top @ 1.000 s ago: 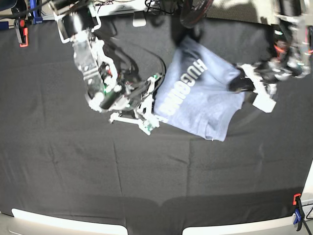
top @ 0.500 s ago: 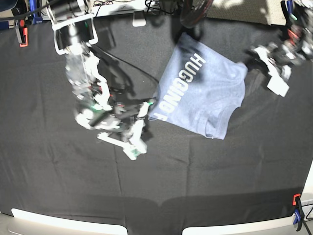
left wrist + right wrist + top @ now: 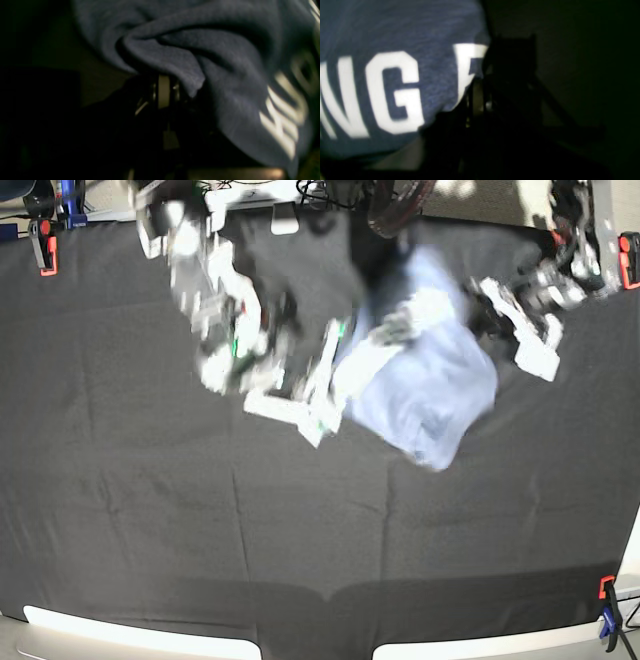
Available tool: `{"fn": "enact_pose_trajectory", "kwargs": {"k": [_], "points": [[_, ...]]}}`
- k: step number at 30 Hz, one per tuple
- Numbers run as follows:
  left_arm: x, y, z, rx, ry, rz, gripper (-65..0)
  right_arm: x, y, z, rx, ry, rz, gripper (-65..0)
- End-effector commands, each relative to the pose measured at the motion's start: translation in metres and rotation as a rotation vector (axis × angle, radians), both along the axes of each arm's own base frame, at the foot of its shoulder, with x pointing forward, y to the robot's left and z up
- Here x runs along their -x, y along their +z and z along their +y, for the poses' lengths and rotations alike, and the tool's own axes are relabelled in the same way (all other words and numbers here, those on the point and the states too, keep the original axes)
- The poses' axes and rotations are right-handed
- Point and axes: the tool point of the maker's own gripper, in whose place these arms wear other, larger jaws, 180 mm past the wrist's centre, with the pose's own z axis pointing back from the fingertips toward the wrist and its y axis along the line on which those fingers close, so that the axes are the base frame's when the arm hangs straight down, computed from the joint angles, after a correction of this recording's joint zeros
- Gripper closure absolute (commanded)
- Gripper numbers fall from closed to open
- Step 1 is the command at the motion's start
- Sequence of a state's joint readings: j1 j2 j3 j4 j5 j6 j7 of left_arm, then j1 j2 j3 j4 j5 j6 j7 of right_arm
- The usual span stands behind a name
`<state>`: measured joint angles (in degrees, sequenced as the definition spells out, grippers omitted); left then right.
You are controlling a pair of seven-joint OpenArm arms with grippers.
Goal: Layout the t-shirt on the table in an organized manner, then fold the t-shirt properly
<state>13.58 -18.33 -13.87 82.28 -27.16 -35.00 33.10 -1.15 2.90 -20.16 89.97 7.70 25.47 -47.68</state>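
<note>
Blue-grey T-shirt [image 3: 435, 385], white-lettered | over black-covered table [image 3: 180, 520] | clamped at edges — by left gripper [image 3: 165, 80], right gripper [image 3: 477, 83]

The right arm [image 3: 225, 300] slants from the top of the base view toward the middle, blurred along its length, its gripper [image 3: 478, 86] pinched shut at the fingertips. The left arm [image 3: 575, 275], only partly in that view, angles inward from its upper right side. The left gripper [image 3: 165, 81] is also closed, gripping, with the two grippers apart.
</note>
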Motion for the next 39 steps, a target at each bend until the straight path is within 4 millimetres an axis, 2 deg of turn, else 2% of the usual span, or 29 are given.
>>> {"fn": "enact_pose_trajectory", "kwargs": {"k": [1,7,10,13,15,20,24,28,34,36,39], "points": [[-0.015,0.01,0.014,-0.026,0.016,-0.046,0.0,0.0,0.015,0.011,-0.058,0.012,-0.032,0.0],[-0.062,0.023,0.032,-0.023,0.057,-0.11,0.0,0.033,0.014,0.016,-0.09,0.011,-0.001,0.0],[-0.075,0.033,0.039,-0.034,0.06,-0.136,0.0,0.042,0.013,0.016,-0.095,0.006,0.009,0.0],[-0.077,0.043,0.053,-0.071,0.048,-0.147,0.0,0.044,0.024,0.012,-0.109,-0.018,-0.013,0.0],[-0.074,0.05,0.062,-0.103,0.025,-0.129,0.0,0.04,0.037,0.002,-0.12,-0.063,-0.05,0.0],[-0.059,0.069,0.081,-0.154,0.058,-0.122,0.0,0.028,0.075,-0.045,-0.116,-0.211,-0.16,0.0],[-0.021,0.072,0.088,-0.2,0.058,-0.085,0.0,0.039,0.082,-0.096,-0.042,-0.342,-0.164,0.0],[0.03,0.076,0.096,-0.216,0.063,-0.016,0.0,0.076,0.078,-0.133,0.014,-0.438,-0.078,0.0],[0.116,0.073,0.111,-0.249,0.118,0.138,0.0,0.155,0.074,-0.158,0.11,-0.486,0.099,0.0],[0.148,0.063,0.112,-0.244,0.142,0.218,0.0,0.191,0.061,-0.161,0.155,-0.477,0.222,0.0],[0.198,0.042,0.103,-0.207,0.151,0.371,0.0,0.246,0.051,-0.157,0.192,-0.45,0.403,0.0]]}}
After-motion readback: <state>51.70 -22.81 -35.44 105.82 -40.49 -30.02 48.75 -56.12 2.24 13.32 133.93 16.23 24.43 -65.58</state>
